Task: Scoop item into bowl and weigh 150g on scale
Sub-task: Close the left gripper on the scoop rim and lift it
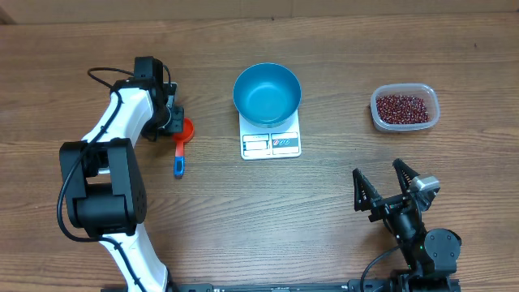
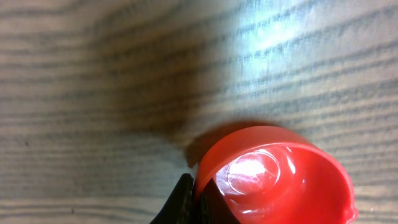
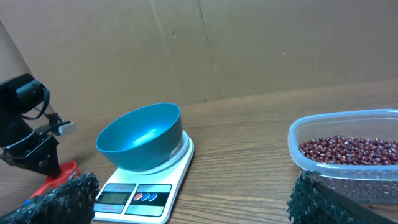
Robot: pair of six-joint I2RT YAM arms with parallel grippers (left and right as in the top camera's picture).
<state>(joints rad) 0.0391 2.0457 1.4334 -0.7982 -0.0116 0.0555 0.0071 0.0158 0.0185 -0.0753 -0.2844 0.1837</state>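
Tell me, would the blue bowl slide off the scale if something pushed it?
Probably: the blue bowl just sits loose on the smooth white scale. It looks empty, so it is likely light. It narrows toward its base, so it might tip too.

Left arm extended forward, left hand point(image 1: 176, 122) pinched closed. Right arm tucked back, right hand point(image 1: 378, 173) spread wide.

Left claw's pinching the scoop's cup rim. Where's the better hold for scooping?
Probably the blue handle, from above, pinched across its narrow width: it lies flat, sticking straight out from the red cup, and a hold there leaves the cup's mouth clear.
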